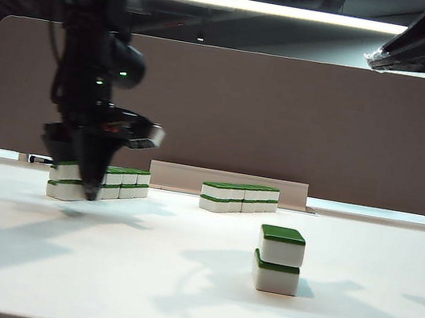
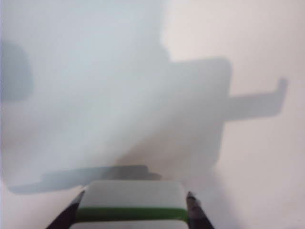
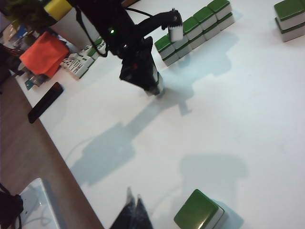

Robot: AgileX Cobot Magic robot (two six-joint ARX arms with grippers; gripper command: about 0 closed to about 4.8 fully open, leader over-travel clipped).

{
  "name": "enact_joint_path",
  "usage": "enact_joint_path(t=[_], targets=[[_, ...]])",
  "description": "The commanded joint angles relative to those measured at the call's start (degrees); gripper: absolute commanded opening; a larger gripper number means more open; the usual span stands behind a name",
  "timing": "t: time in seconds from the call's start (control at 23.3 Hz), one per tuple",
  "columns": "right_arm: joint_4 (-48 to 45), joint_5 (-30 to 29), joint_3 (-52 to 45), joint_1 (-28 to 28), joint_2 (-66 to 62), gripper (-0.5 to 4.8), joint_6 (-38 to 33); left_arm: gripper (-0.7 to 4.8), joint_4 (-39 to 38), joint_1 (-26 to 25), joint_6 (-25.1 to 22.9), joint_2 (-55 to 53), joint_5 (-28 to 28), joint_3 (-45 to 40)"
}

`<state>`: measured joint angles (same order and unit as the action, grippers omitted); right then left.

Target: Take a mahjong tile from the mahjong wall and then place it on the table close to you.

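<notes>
Left gripper point(image 2: 132, 210) clamps tile point(image 2: 133, 202) – right gripper point(image 3: 132, 212) closed, empty.

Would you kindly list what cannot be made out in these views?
- Mahjong wall: exterior view, the left gripper hides its middle columns.
- Held tile: left wrist view, cut off by the frame edge; face unseen.
- Right gripper: right wrist view, only dark tips show; jaws pressed together.
- Clutter beside orange cloth: too small.

Left claw point(image 1: 93, 192) before the mahjong wall point(image 1: 123, 181), seemingly just above the table point(image 1: 173, 299).
</notes>
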<state>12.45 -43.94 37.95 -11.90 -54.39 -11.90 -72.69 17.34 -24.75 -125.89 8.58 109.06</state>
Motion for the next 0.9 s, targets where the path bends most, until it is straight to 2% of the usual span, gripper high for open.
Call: enact_joint_path(t=[0.04,0.21,0.39,0.64,0.9], targets=[[-0.72,0.81,0.39,-0.02,0.13,-0.01,0.22,1.70,-0.24,4.50,-4.28,0.42,-0.15,0.07],[-0.72,1.05,0.39,0.02,0.13,-0.01,1.88,1.70,-0.50,10.10,-7.74,0.42,-3.91,0.04],[-0.70,2.10,0.39,0.17,0.13,-0.01,1.90,1.70,0.09,17.20,-9.38,0.42,-3.89,0.04],[-0.70,2.05,0.42,1.33,0.15,-0.01,1.90,1.70,1.70,22.69,-10.88,0.42,-3.87,-0.04],[-0.63,1.79,0.42,6.51,0.66,-0.01,1.86,1.70,1.62,25.57,-12.33,0.39,-3.65,-0.07]])
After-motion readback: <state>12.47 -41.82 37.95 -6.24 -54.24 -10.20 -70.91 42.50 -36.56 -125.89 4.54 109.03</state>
